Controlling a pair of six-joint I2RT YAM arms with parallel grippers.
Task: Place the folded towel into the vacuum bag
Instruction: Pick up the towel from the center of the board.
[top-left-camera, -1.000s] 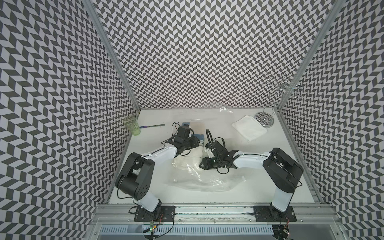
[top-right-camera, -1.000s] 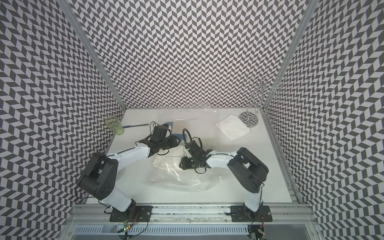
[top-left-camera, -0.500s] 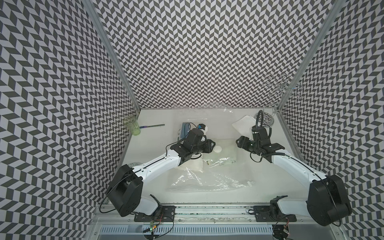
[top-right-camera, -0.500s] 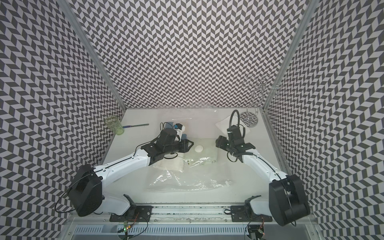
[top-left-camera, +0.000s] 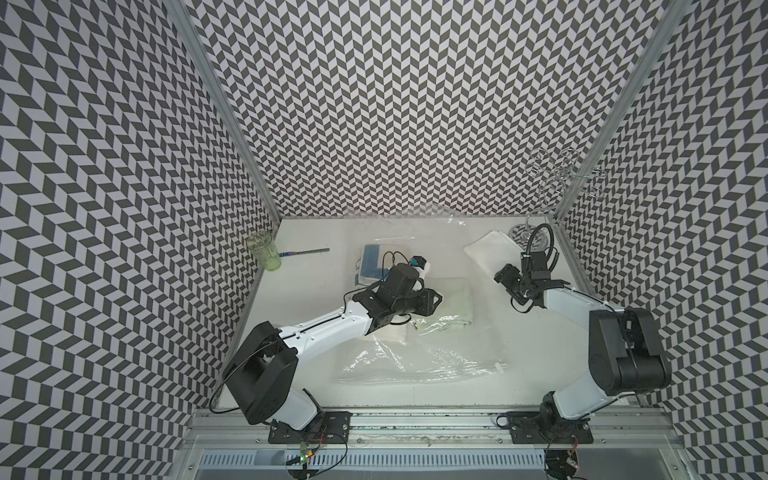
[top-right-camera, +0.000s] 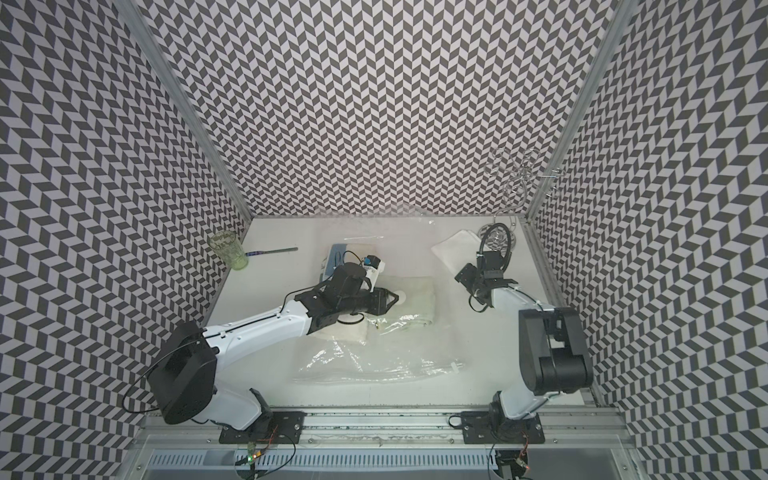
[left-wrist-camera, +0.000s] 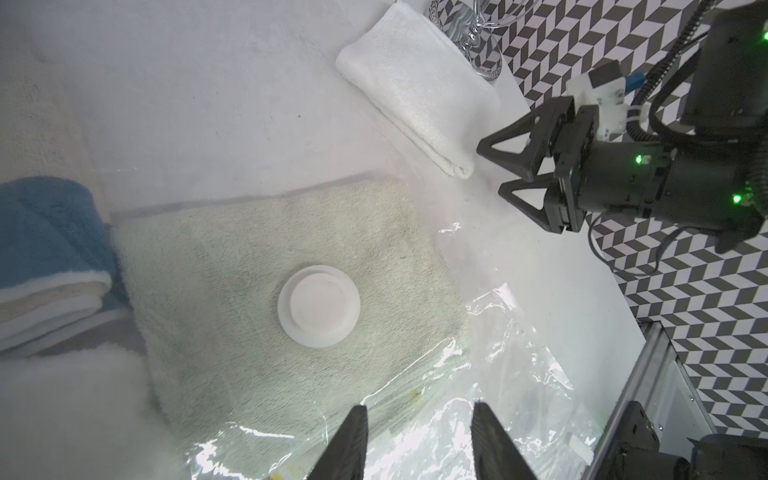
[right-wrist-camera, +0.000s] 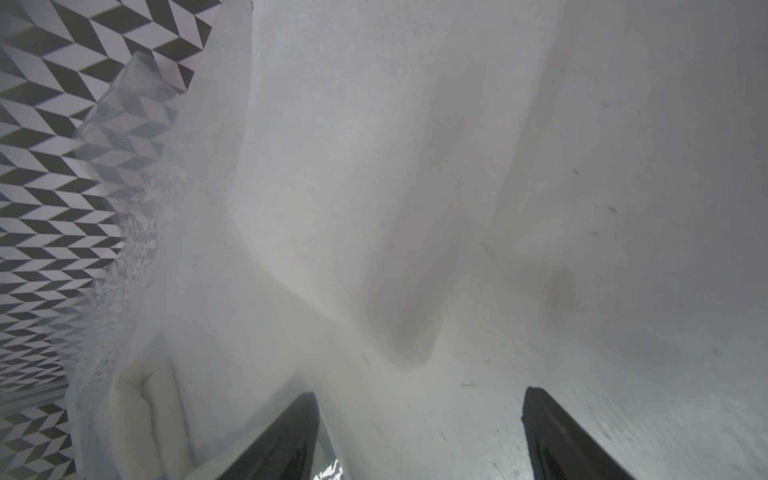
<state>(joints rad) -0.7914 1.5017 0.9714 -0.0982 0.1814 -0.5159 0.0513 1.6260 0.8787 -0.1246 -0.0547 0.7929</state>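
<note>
Where the folded towel (top-left-camera: 490, 251) lies: far right of the table (top-left-camera: 316, 291), outside the vacuum bag (top-left-camera: 419, 361), just beside the wire stand (top-left-camera: 519, 232).
My right gripper (left-wrist-camera: 490, 169): spread wide, empty, near the towel's end.
My left gripper (left-wrist-camera: 419, 409): half-parted over the bag, clamping nothing.
Risk: I pinch only the top layer, so the towel unfolds; limp film may snag it.
Since a second ago: my right arm swung here from the bag, jaws widening.

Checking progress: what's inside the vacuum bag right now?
A folded pale green towel lies inside the vacuum bag, under its round white valve. Anything beneath the towel is hidden.
</note>
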